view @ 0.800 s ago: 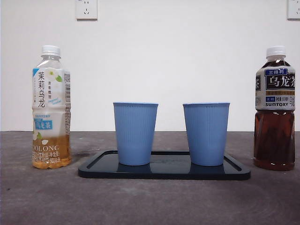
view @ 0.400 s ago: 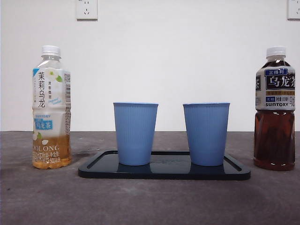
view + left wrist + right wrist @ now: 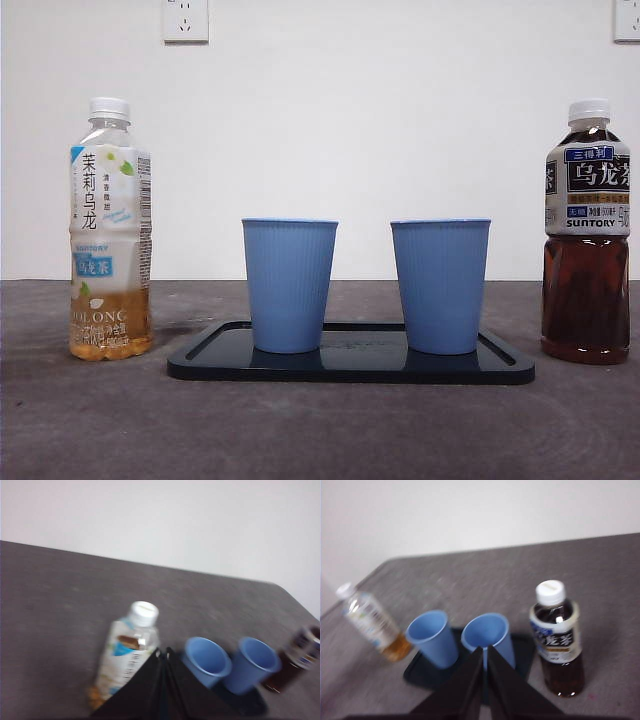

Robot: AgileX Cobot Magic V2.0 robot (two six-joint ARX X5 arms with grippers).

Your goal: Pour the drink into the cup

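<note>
Left fingers and right fingers closed, empty.

**Two cups on a tray, a bottle at each side**

In the front view a tray sits at lower centre on the table. On it stand two cups side by side, apart: the left cup and the right cup. The left bottle stands at the left edge, well apart from the tray. The right bottle stands at the right edge, near the tray.
</note>
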